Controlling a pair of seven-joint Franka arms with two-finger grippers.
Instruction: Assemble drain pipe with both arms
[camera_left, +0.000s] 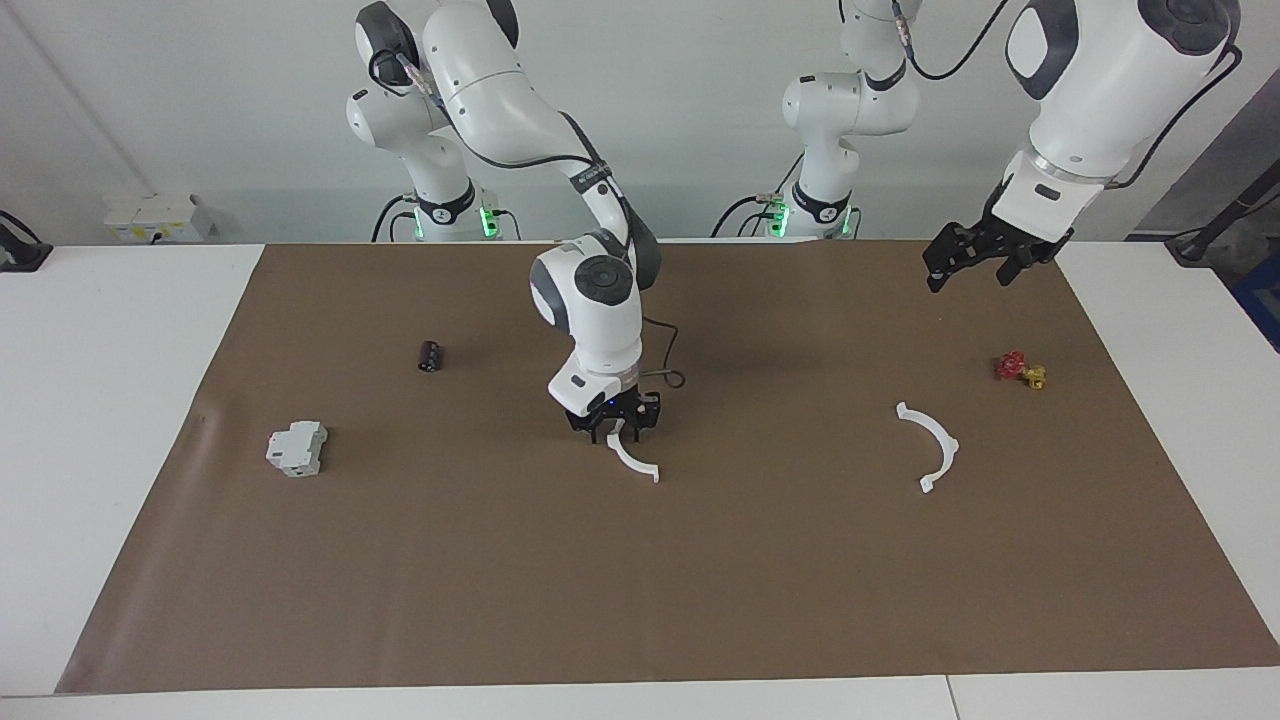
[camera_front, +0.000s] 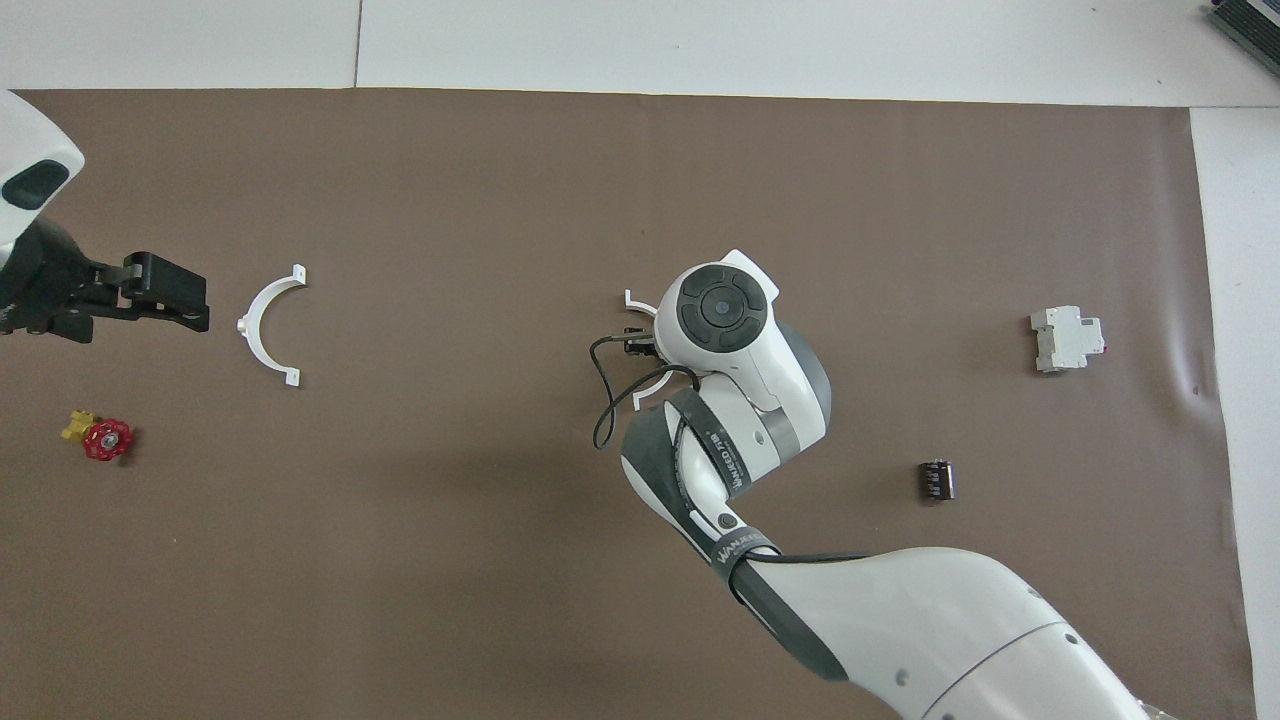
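Note:
One white half-ring arc (camera_left: 638, 462) of the drain pipe lies mid-mat. My right gripper (camera_left: 620, 432) is down at that arc's middle, with the arc running out from under it. In the overhead view the right wrist hides most of this arc (camera_front: 655, 385) and the gripper (camera_front: 638, 340). The second half-ring arc (camera_left: 940, 445) lies flat toward the left arm's end of the mat (camera_front: 262, 325), untouched. My left gripper (camera_left: 972, 280) is open and empty, raised in the air beside that arc, toward the mat's end (camera_front: 190, 300).
A grey-white boxy block (camera_left: 297, 448) (camera_front: 1067, 340) and a small black cylinder (camera_left: 430, 356) (camera_front: 936, 480) lie toward the right arm's end. A red and yellow valve piece (camera_left: 1020, 370) (camera_front: 100, 437) lies near the left arm's end of the brown mat (camera_left: 700, 600).

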